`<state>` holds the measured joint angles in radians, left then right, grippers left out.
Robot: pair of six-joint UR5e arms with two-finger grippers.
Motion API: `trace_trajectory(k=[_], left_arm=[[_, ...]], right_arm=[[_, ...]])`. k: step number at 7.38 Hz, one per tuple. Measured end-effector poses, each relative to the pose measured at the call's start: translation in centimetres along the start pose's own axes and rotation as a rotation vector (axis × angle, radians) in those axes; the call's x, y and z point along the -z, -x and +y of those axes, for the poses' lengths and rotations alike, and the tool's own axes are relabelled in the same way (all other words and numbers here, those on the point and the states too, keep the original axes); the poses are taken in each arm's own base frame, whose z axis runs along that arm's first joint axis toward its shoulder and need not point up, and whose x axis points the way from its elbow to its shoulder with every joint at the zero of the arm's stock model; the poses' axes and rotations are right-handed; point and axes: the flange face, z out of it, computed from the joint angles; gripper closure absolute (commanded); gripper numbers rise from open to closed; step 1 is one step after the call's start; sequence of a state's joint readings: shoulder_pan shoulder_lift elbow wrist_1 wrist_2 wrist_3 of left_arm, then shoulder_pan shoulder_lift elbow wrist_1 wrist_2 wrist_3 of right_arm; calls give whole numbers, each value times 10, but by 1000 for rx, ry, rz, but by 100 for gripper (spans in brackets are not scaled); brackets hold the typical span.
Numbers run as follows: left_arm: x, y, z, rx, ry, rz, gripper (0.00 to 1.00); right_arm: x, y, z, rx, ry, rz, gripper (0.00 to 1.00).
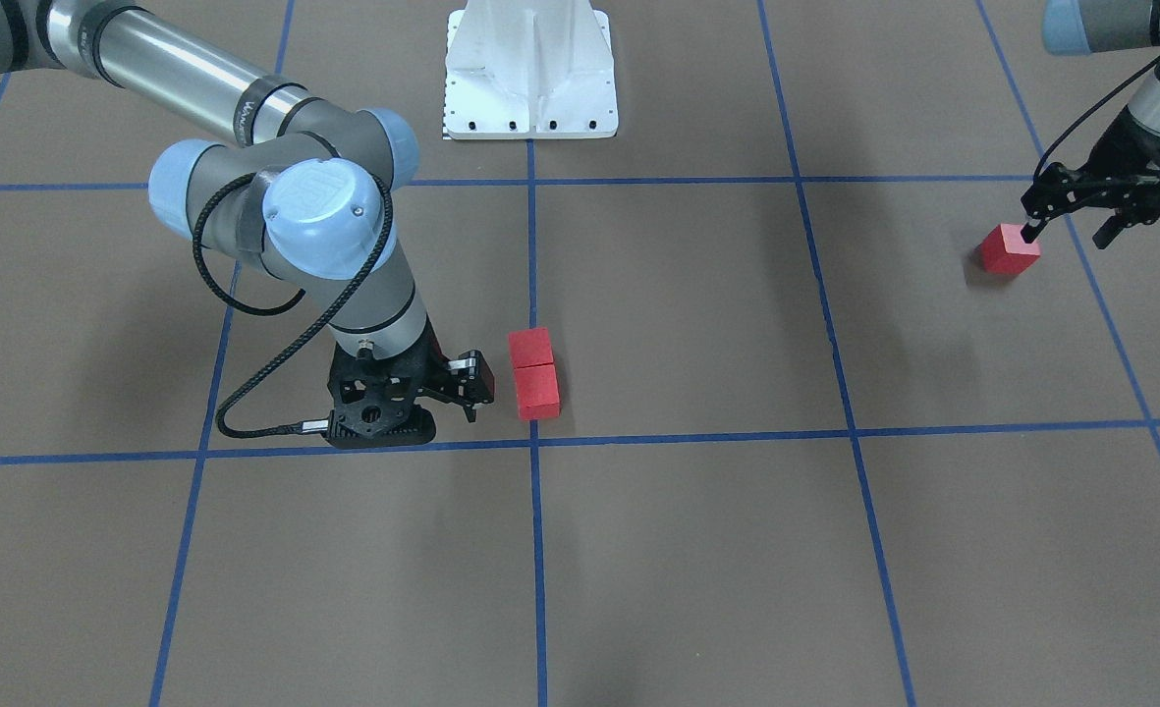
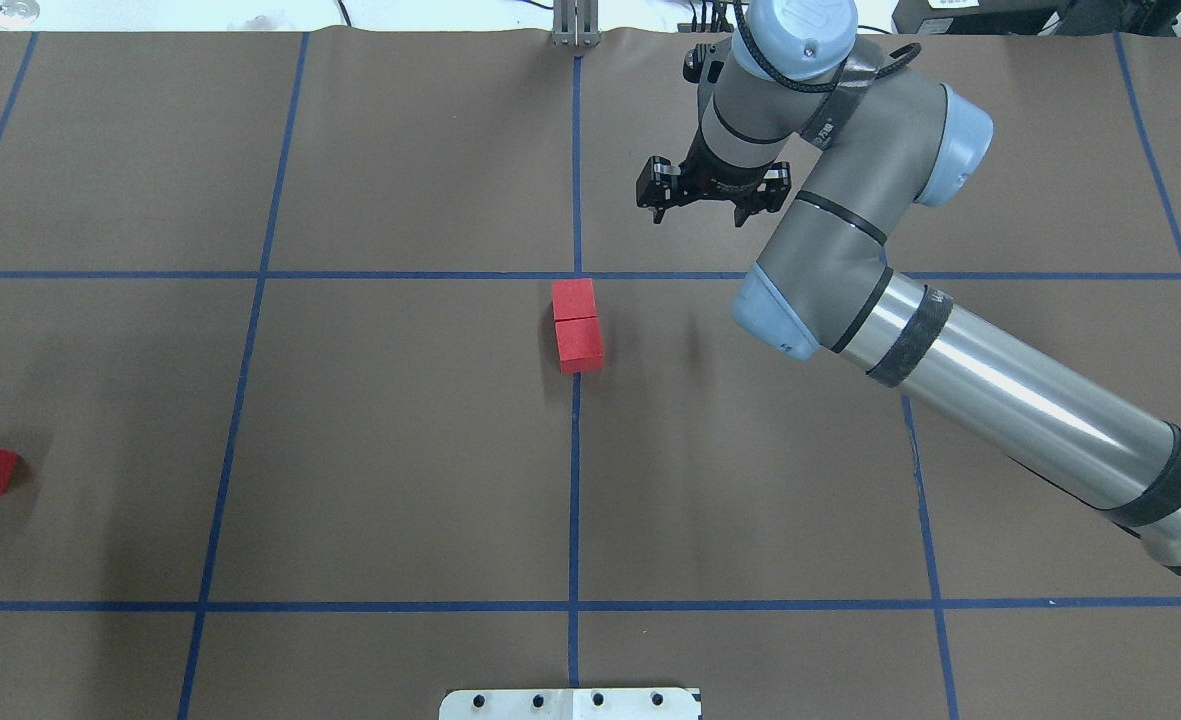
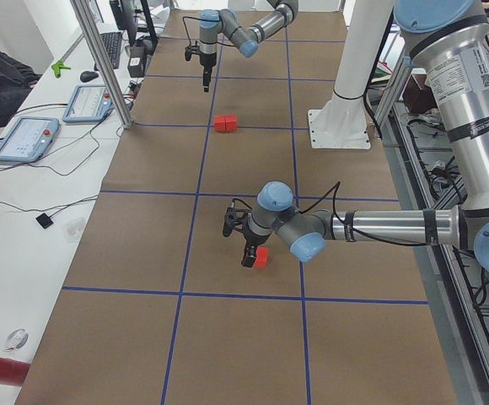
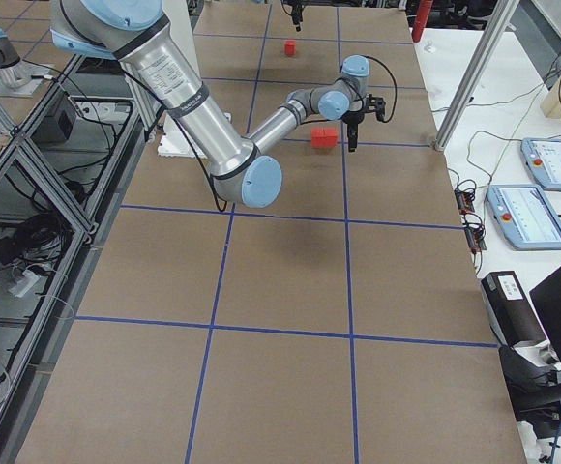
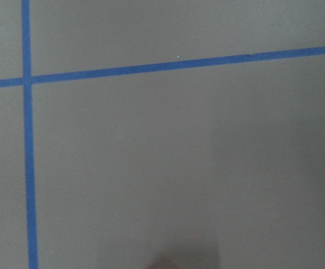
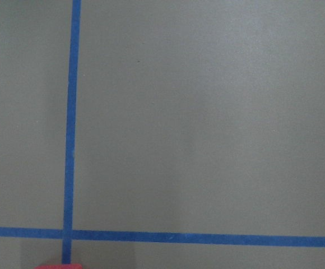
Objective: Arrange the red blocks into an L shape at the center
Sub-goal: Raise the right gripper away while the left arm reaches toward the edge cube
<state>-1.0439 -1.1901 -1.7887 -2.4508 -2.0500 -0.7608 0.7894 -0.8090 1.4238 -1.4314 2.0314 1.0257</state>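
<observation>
Brown paper covered the worktop (image 2: 400, 450), ruled into large squares by blue tape. Two of the red blocks (image 2: 577, 325) sat face to face at the centre, on the central tape line (image 2: 574, 480). Their joint long axis ran along that line, straight away from the robot.

The third block (image 1: 1010, 248) lay well apart on the robot's left side, and the coming move appeared to turn on it. The left end effector (image 1: 1069, 234) was by far the nearer one. It stood just outboard of the third block, so the block lay on its centre-facing side and not between its fingers. Its fingers were spread wide and held nothing. One fingertip (image 1: 1031, 234) showed over the block's outer upper corner, but it was well above the block and not touching it. The left wrist view showed only paper, tape and a faint reddish blur at its lower edge.

The right end effector (image 2: 700, 212) hung near the centre pair, off to the robot's right and a little beyond it. Its fingers were parted and empty, and nothing was in contact with them.

My judgement was that the L was two-thirds built. The third block had to cross to the centre and land sideways against one end of the pair, not in line with it, without nudging the two already set.
</observation>
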Motion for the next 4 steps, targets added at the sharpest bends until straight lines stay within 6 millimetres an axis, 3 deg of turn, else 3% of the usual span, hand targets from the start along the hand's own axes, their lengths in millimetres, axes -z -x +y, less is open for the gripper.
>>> trace_trajectory(k=[2, 4], left_arm=[[-6, 7, 6, 45, -16, 4, 0], [-13, -1, 13, 35, 7, 11, 0]], right_arm=[[-4, -11, 2, 0, 1, -2, 1], [-7, -16, 3, 2, -2, -5, 1]])
